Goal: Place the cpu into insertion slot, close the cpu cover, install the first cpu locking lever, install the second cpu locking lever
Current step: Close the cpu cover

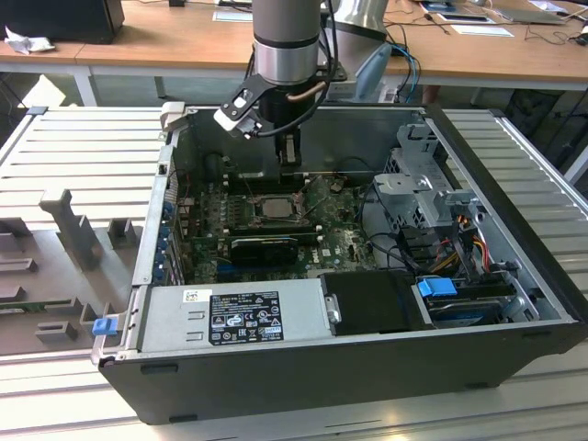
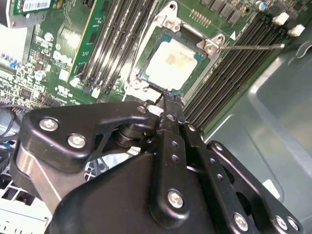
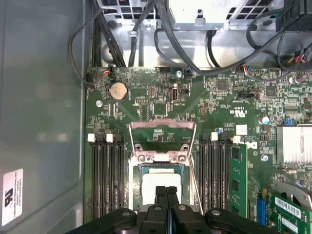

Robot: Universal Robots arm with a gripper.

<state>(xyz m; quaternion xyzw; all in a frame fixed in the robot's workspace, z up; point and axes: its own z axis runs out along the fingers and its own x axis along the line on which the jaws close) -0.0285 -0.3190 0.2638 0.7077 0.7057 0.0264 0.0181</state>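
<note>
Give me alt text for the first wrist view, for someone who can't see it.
The shut gripper points at a processor chip seated in its socket on a green motherboard. The metal cover is swung open, and black memory slots run along either side.

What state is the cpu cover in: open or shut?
Open: in the first wrist view the cpu cover is swung back off the insertion slot, leaving the cpu uncovered.

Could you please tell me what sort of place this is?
Probably a robotics lab: a robot arm hangs over an open computer case on a slatted metal bench, with wooden desks behind.
</note>
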